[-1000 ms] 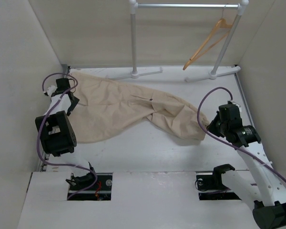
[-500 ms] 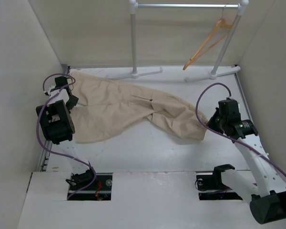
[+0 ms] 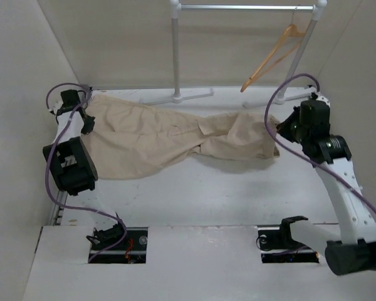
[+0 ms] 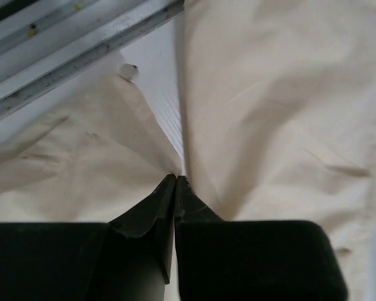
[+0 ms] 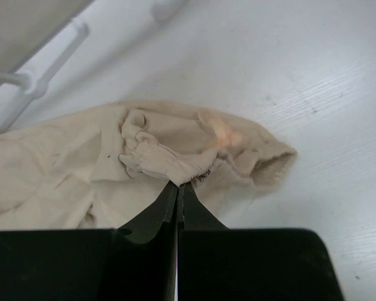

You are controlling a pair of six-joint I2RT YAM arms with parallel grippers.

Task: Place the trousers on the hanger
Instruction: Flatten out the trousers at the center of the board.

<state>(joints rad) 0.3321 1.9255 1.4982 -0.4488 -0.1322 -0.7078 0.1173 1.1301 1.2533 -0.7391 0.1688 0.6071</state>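
"Across the counter (image 3: 194, 194) lay the trousers (image 3: 163, 135), the left pincer (image 4: 175, 180) and right pincer (image 5: 177, 184) each clamped on one end."

"Best, I judged, was raising both together, cloth taut, toward the hanger (image 3: 272, 56) hung on the rail (image 3: 238, 7), well apart."

The trousers (image 3: 169, 135) are plain beige-tan with no print, against a white tabletop (image 3: 194, 194) with faint grain. At one o'clock in the top view the hanger (image 3: 272, 53) is light orange, and the garment rail (image 3: 175, 50) has white posts and a grey metal bar. The jaws are black, the cables (image 3: 276, 94) purple, the left arm (image 3: 72, 166) and the right arm (image 3: 341, 188) white with black joints.
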